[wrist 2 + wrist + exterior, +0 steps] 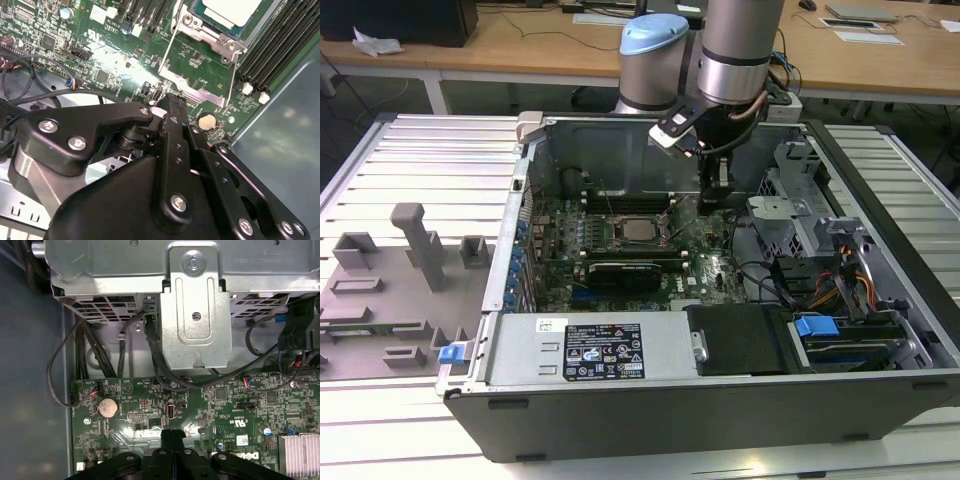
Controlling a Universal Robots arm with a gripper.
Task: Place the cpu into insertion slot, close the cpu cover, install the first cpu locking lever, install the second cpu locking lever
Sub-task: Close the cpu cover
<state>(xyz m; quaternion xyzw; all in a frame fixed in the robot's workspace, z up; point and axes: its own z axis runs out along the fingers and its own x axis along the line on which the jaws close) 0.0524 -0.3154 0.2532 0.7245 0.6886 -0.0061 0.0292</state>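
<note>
- Grey fixture blocks [420,245]: at the exterior view's left, on the ribbed table [430,150].
- Open computer case [620,425]: centre, with the green motherboard [712,265] inside.
- cpu [640,229]: seated in the insertion slot [667,222], silvery top up. In the second wrist view the cpu cover [202,31] stands open, tilted up from its edge, so placing reads as done, closing does not.
- Locking lever [166,52]: thin wire beside the cover. Whether it is latched cannot be told.
- Gripper [708,195]: just beside the slot toward the exterior view's right, low over the board. Its fingers are pressed together and hold nothing.
  - Judged step: closing the cpu cover.
  - The step calls for the tip on the open cover, clear of the coin battery [206,121].
- Drive cage [780,215]: rightmost.
</note>
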